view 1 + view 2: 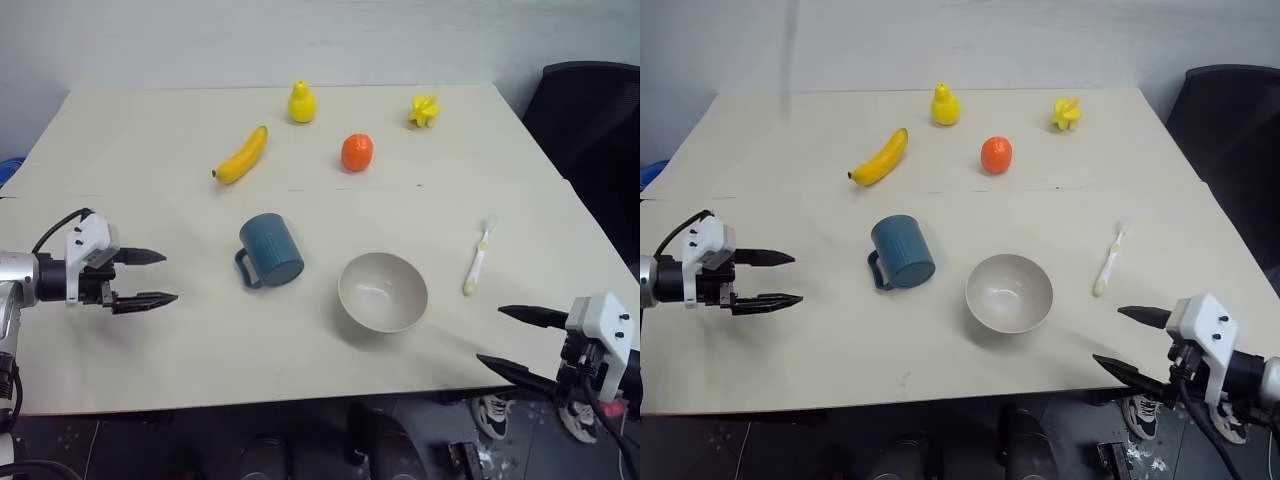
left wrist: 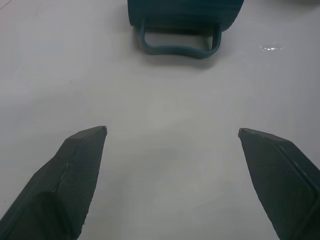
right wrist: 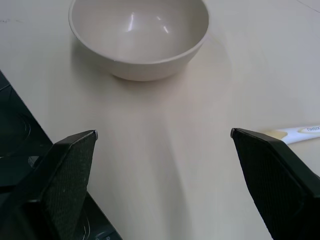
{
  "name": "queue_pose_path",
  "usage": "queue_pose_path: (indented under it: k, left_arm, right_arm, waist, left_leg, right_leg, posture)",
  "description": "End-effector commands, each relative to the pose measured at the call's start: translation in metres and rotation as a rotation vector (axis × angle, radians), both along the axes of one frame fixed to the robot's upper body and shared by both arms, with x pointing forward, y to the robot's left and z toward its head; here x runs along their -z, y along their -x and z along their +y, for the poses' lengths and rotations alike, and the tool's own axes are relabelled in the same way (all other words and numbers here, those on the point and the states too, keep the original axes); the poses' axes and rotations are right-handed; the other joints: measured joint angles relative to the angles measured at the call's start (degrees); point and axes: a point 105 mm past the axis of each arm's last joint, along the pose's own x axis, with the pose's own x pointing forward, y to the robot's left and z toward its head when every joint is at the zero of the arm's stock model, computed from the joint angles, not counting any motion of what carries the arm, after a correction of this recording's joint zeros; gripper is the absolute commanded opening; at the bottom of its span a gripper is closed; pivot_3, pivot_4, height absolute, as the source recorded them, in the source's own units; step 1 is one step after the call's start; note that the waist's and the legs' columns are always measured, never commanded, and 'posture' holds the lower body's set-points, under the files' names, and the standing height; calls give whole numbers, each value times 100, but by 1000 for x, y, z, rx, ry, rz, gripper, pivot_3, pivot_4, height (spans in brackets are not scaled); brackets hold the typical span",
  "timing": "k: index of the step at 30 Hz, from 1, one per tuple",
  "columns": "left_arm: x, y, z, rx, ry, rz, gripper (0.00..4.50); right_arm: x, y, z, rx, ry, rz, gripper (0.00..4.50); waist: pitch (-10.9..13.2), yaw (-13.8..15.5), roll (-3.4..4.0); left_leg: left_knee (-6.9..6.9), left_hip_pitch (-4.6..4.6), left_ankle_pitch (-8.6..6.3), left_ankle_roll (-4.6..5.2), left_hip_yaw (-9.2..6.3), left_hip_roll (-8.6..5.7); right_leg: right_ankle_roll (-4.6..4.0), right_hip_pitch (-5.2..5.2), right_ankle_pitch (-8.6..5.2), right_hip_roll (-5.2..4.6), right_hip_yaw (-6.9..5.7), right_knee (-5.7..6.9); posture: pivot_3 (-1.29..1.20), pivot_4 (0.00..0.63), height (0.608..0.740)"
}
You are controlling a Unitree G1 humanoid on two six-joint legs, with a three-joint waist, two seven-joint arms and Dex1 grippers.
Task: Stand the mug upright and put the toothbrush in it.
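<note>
Mug point(image 1: 272, 250) lies on its side mid-frame on the tabletop point(image 1: 150, 140), handle facing left hand point(image 1: 150, 277) (fingers spread wide, empty). Right hand point(image 1: 515, 340) likewise, toothbrush point(image 1: 479, 256) probably flat right of bowl point(image 1: 383, 291).

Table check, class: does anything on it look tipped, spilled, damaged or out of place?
Yes, one thing: the mug lies on its side, left of the upright bowl, its handle against the table. Nothing looks spilled or broken. The toothbrush lies flat, right of the bowl.
</note>
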Motion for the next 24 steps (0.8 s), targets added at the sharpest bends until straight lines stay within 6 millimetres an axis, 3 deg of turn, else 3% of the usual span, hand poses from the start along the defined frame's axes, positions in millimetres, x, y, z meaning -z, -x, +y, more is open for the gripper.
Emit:
queue_pose_path:
  k: [1,24]
  left_arm:
    - [-9,1,-1,10,7,-45,4500]
    - [-5,-3,1,-22,29,-9,4500]
  right_arm:
    - [-4,0,4,-22,2,-14,4458]
    - [0,-1,6,-1,-26,6,4458]
  waist:
    - [0,2,0]
    - [0,14,0]
  left_leg:
    - [0,0,0,0,0,0]
    - [1,1,0,-1,5,-1]
  right_leg:
    - [0,0,0,0,0,0]
    - [0,0,0,2,1,3]
  posture:
    - [0,150,740]
    - [0,150,740]
